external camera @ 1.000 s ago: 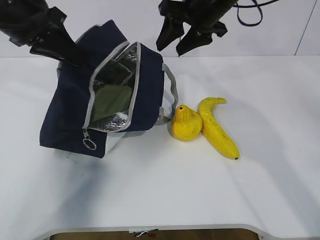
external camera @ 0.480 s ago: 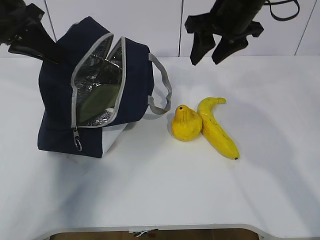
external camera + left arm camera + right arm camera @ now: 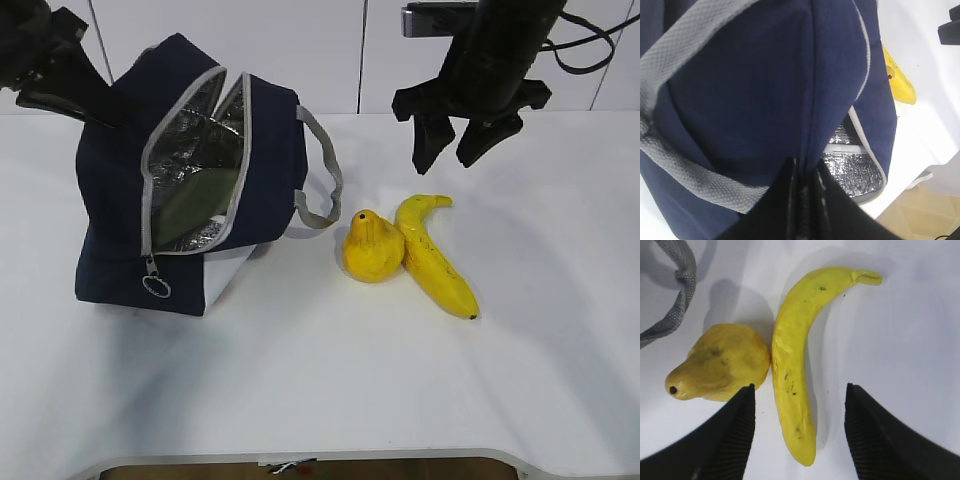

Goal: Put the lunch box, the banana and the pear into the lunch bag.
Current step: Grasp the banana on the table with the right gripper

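The navy lunch bag [image 3: 265, 170] stands at the left with its zipped mouth gaping towards me and silver lining showing. The pale green lid of the lunch box [image 3: 198, 203] shows inside it. My left gripper [image 3: 100, 108] is shut on the bag's upper navy fabric [image 3: 765, 90], pinched between the jaws of that gripper [image 3: 805, 175]. The pear [image 3: 372, 247] and the banana [image 3: 435, 258] lie side by side, touching, right of the bag. My right gripper [image 3: 447, 158] hangs open above the banana's stem end. In the right wrist view this gripper [image 3: 799, 390] straddles the banana [image 3: 795, 355], the pear [image 3: 722, 362] by its left finger.
A grey webbing handle [image 3: 325, 180] sticks out from the bag towards the pear, and its loop [image 3: 680, 290] lies close to the fruit. The zipper pull ring [image 3: 155, 287] dangles low on the bag's front. The white table's front edge [image 3: 300, 455] runs along the bottom.
The left gripper pulled the bag from a tilt to more upright and leftward, then held still. The right gripper moved right and down over the banana, staying open.
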Tool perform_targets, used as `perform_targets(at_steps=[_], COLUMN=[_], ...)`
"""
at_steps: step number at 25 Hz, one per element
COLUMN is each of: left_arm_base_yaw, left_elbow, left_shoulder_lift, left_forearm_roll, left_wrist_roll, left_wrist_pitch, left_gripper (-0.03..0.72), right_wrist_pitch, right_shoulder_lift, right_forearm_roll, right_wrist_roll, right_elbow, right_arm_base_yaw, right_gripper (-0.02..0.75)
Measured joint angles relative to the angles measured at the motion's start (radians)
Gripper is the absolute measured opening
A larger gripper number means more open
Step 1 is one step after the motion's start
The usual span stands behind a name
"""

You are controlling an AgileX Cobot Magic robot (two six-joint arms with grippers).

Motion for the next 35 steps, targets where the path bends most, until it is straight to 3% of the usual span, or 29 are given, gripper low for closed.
perform_targets(at_steps=[21, 35], left_arm_base_yaw=[0.000, 0.000], left_elbow=[-0.001, -0.001], left_shoulder_lift=[0.000, 0.000], left_forearm_roll=[0.000, 0.000], left_wrist_roll=[0.000, 0.000], left_wrist_pitch=[0.027, 0.028], left_gripper=[0.015, 0.015], right_wrist_pitch=[-0.010, -0.133], right_shoulder_lift=[0.165, 0.189], right_forearm_roll=[-0.030, 0.020], right_wrist_roll=[0.088, 0.100], right_elbow=[0.000, 0.000], right_arm_base_yaw=[0.000, 0.000], right_gripper=[0.461, 0.463])
